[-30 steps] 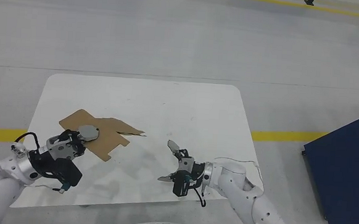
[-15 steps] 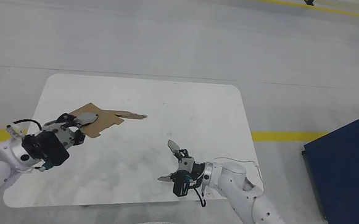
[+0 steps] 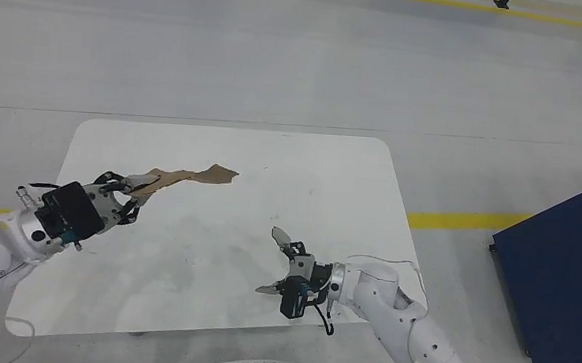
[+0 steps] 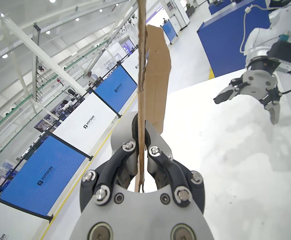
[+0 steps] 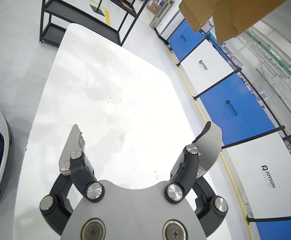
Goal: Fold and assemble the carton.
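The carton point(image 3: 186, 175) is a flat brown cardboard blank, lifted off the white table point(image 3: 302, 162) and seen nearly edge-on at its left side. My left gripper point(image 3: 142, 185) is shut on the blank's near edge; in the left wrist view the cardboard point(image 4: 154, 75) stands straight up between my left gripper point(image 4: 141, 127) and its clamped fingers. My right gripper point(image 3: 273, 264) hovers open over the table's front right part, with nothing between its fingers. In the right wrist view my right gripper point(image 5: 145, 134) spreads wide and the carton point(image 5: 222, 16) hangs far off.
A dark blue cabinet point(image 3: 556, 268) stands on the floor to the right of the table. A black shelf frame point(image 5: 91, 20) stands beyond the table's far end in the right wrist view. Blue and white barrier panels point(image 5: 232, 109) line the floor.
My left gripper has raised the carton off the table and swung it from lying flat to nearly edge-on, moving mostly upward. The right arm has stayed still.
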